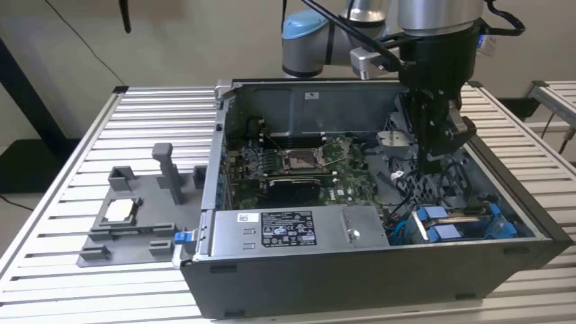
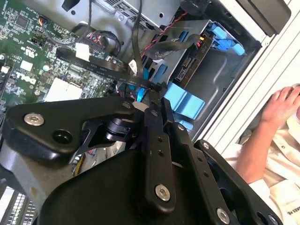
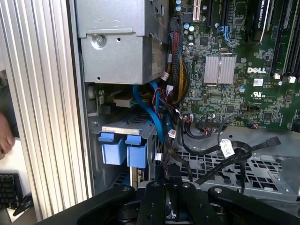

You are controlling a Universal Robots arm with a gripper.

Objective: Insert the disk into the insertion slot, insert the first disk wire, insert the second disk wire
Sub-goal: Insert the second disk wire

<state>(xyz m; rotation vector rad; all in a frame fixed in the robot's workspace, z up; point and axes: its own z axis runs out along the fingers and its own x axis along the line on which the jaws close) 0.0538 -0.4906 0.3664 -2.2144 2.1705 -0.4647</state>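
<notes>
- Currently the hand [image 2: 152,96] hangs inside the computer case [image 1: 360,270], fingers nearly together around a black wire [image 2: 93,63].
- Risk: loose cables [image 3: 178,136] beside the insertion slot [image 1: 459,223] may snag.

Even indoor light, sharp pics, dim inside case [image 1: 360,283], mild glare.

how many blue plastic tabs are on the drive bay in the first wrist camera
2. The blue tabs sit side by side on the front edge of the drive bay: one nearer the case's outer wall, the other nearer the cables. More may be hidden behind the gripper.
</notes>
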